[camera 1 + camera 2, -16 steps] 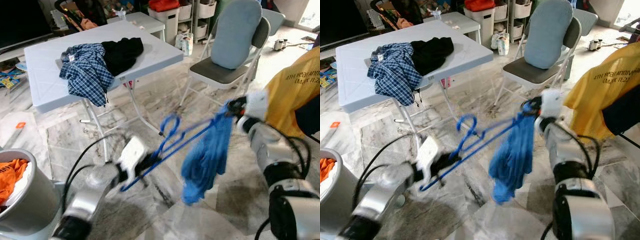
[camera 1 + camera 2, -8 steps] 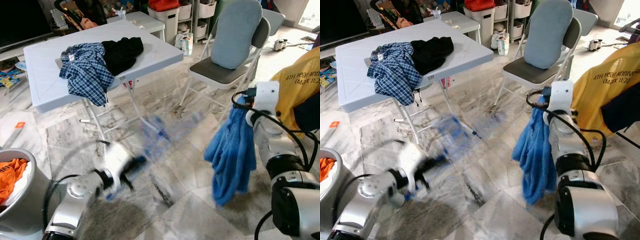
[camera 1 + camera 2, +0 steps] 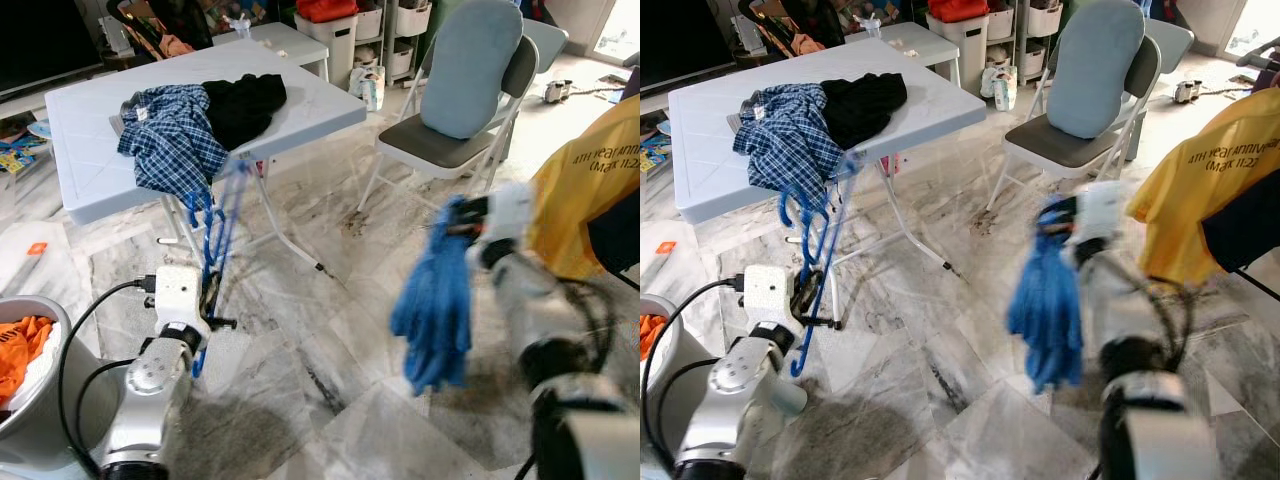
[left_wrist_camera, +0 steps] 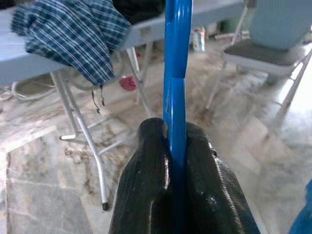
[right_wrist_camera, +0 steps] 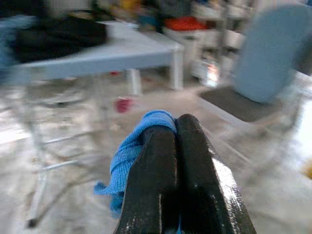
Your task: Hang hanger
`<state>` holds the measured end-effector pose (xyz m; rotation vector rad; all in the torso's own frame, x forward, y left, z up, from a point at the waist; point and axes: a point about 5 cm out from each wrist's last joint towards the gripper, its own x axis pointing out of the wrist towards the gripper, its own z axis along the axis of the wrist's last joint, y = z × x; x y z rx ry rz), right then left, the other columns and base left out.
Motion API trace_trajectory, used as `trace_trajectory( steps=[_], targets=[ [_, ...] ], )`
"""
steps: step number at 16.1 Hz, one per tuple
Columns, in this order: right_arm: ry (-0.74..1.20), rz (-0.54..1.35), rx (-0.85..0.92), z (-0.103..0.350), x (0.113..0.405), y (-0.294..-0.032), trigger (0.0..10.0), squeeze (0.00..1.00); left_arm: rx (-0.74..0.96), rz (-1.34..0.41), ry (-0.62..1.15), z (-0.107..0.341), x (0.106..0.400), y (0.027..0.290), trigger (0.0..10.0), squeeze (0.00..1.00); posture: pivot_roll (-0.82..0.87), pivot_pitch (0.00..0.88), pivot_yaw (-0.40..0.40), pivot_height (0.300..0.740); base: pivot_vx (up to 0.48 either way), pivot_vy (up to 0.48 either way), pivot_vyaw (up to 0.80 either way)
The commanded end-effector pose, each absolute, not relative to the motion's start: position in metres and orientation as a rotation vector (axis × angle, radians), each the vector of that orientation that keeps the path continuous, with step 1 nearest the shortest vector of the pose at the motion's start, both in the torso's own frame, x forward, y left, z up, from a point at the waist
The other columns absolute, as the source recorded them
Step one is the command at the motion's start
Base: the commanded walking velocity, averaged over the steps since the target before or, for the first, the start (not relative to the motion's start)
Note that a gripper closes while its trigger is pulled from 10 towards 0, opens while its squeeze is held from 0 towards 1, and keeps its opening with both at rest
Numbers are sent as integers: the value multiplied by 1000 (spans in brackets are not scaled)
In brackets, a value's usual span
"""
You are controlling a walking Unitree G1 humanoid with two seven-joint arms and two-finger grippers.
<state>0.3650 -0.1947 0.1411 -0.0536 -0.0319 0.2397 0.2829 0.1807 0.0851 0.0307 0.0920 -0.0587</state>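
Two claws are at work. The left claw (image 4: 175,141) is clamped tight on the blue hanger (image 3: 215,240), which stands almost straight up from its fingers toward 12 o'clock. The hanger's top is smeared by blur, so its hook is hard to make out; it ends in front of the checked shirt (image 3: 170,140). That shirt hangs over the near edge of the white table (image 3: 300,105), with a black cloth (image 3: 245,105) touching it on the table top.

The right claw (image 5: 175,131) is pinched shut on the top of a blue cloth (image 3: 435,300), which hangs down loose from it toward 6 o'clock. The right arm is blurry.

At 3 o'clock from that claw hangs a yellow shirt (image 3: 1200,190) with dark writing. It reads partly "4TH YEAR ANNIVE" and "(MARK 11:22"; the rest is cut off at the picture's edge.

Behind, at 12 o'clock, stands a folding chair (image 3: 450,130) with a pale blue cushion (image 3: 470,65). At 9 o'clock from the left claw, a grey bin (image 3: 55,400) holds an orange cloth (image 3: 15,350), cut off at the edge.
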Motion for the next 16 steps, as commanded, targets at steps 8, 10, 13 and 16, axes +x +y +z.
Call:
trace_trajectory(
  steps=[8, 10, 13, 16],
  targets=[
    [-145, 494, -53, 160, 350, -159, 0, 0, 58, 32, -9, 105, 295, 196, 10000, 0, -92, 0, 59, 740, 187, 0, 0],
    [-150, 488, -51, 164, 351, -160, 0, 0, 58, 39, -17, 107, 297, 199, 10000, 0, -92, 0, 59, 740, 337, 0, 0],
    [-164, 488, -58, 168, 350, -157, 0, 0, 49, 55, -26, 110, 299, 202, 10000, 0, -92, 0, 55, 740, 363, 0, 0],
    [-172, 493, -68, 171, 350, -154, 0, 0, 46, 64, -32, 111, 300, 202, 10000, 0, -93, 0, 52, 740, 374, 0, 0]
  ],
)
